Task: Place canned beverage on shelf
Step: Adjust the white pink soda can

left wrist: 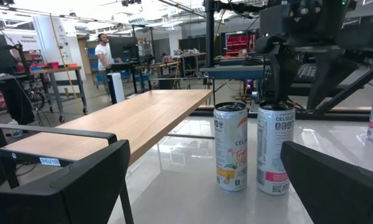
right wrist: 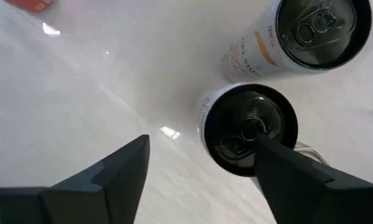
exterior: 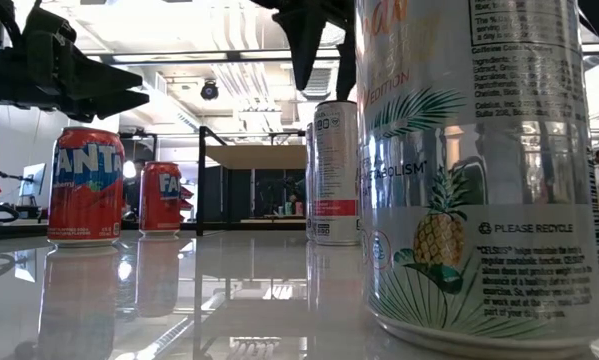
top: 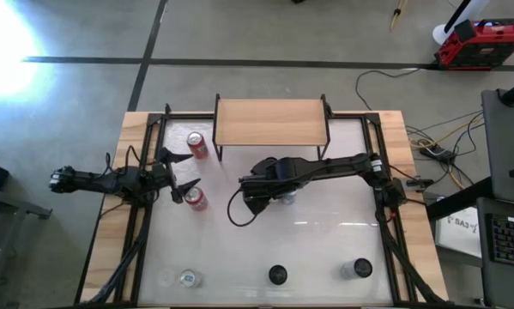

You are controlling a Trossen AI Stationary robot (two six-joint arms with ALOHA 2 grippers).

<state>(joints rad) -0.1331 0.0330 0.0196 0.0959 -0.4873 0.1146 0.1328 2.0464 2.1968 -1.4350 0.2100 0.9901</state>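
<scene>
Two tall white beverage cans stand side by side on the white table in front of the shelf [top: 272, 122], a tan wooden top on black legs. My right gripper [right wrist: 202, 143] is open and points down over the pink-labelled can [left wrist: 275, 149]; the orange-labelled can [left wrist: 231, 146] stands right beside it. My left gripper [top: 184, 172] waits open and level at the table's left, between two red Fanta cans [top: 196, 144] [top: 196, 199], touching neither. My right gripper comes from above, with one finger [right wrist: 298, 177] over the edge of the pink-labelled can's black top [right wrist: 248, 127] and the other finger out over the bare table. I cannot tell whether that finger touches the top. The can stands upright on the table.
Three more cans stand along the table's near edge [top: 186, 277] [top: 277, 275] [top: 357, 269]; the middle one fills the right of the low view [exterior: 479, 170]. Black frame rails run down both table sides. A person stands far off in the room [left wrist: 102, 53].
</scene>
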